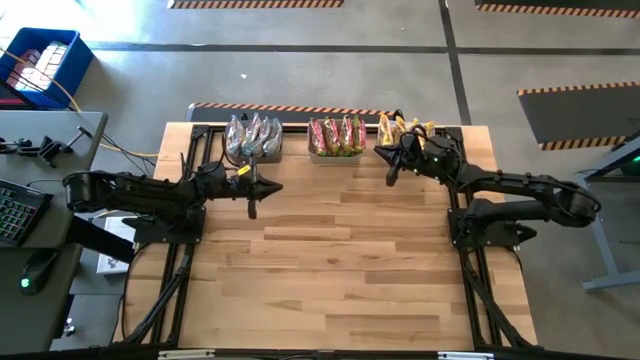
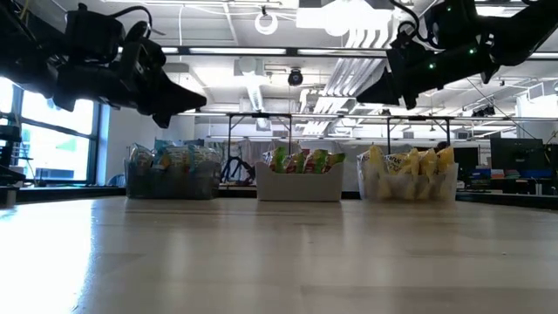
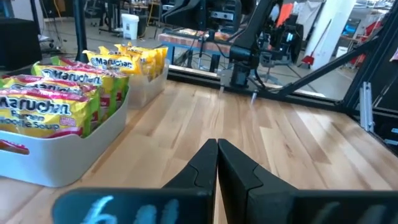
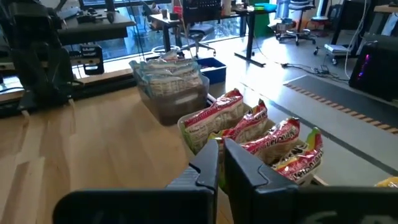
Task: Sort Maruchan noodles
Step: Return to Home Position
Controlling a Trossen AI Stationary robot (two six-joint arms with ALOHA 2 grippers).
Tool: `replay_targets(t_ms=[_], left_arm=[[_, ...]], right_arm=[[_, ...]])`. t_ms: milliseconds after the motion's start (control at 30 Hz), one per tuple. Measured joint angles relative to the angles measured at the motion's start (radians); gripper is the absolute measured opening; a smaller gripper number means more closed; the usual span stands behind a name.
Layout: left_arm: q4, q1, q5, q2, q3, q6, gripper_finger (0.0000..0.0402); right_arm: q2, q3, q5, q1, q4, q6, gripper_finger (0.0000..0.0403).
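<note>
High view: noodles (image 1: 337, 134) all sit in bins (image 2: 298, 187).
Your left hand (image 1: 252, 206) and right hand (image 1: 390, 177) are shut, empty; right may clip the nearest bin (image 2: 408, 190) if pulled back low.

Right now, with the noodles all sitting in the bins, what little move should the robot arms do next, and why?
Probably draw both arms away from the bins toward rest. Every Maruchan packet in view sits in the grey bin, white bin or clear bin. No packet lies loose on the table, and the left gripper and right gripper hang shut and empty above it.
</note>
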Motion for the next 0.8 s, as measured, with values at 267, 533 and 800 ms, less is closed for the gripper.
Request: replay_targets(t_ms=[267, 533, 800], left_arm=[[-0.002, 0.018, 0.038, 0.000, 0.000, 0.046, 0.0003], [0.019, 0.018, 0.029, -0.059, -0.046, 0.044, 0.0003], [0.034, 0.048, 0.010, -0.218, -0.123, 0.041, 0.0003]], right_arm=[[-0.007, -0.035, -0.044, 0.023, 0.010, -0.101, 0.0009], [-0.044, -0.211, -0.026, 0.071, 0.294, -0.124, 0.0009], [-0.131, -0.383, -0.027, 0.081, 0.465, -0.126, 0.0009]])
